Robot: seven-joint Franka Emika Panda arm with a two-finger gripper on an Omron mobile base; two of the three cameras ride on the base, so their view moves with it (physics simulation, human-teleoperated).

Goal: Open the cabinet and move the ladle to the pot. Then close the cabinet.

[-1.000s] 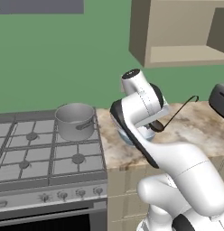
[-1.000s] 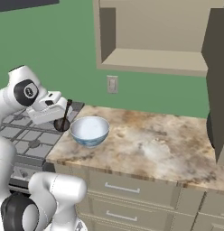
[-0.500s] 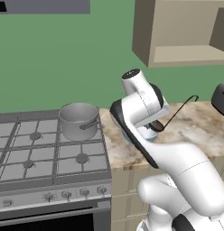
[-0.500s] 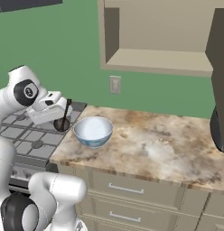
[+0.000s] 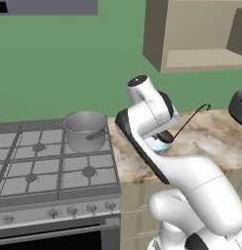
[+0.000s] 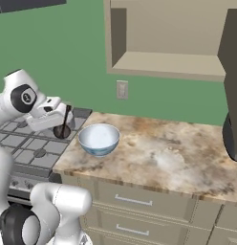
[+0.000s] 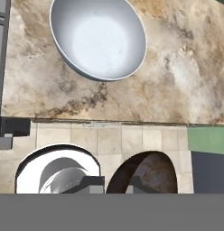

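The tan cabinet [image 5: 191, 36] stands open above the counter, its inside shelf [image 6: 168, 62] bare and its door [image 6: 233, 72] swung out at the right. My gripper [image 6: 62, 119] is shut on the ladle [image 6: 61, 131], holding it low over the seam between stove and counter, left of the white-and-blue bowl [image 6: 99, 139]. The ladle's thin handle [image 5: 191, 119] sticks out to the right of the arm. Its dark scoop [image 7: 143, 173] hangs just past my fingertips [image 7: 93, 184], with the bowl [image 7: 98, 38] beyond. The grey pot [image 5: 85, 129] sits on the stove's back right burner, left of the arm.
A gas stove [image 5: 40, 166] lies left of the marbled counter [image 6: 173, 158]. A dark appliance [image 6: 231, 136] stands at the counter's right end. Drawers with short handles [image 6: 132, 200] run below the counter. A wall outlet [image 6: 122, 89] sits behind the bowl.
The whole picture has shifted slightly right, so the base has moved a little. The arm has moved slightly left, still holding the ladle.
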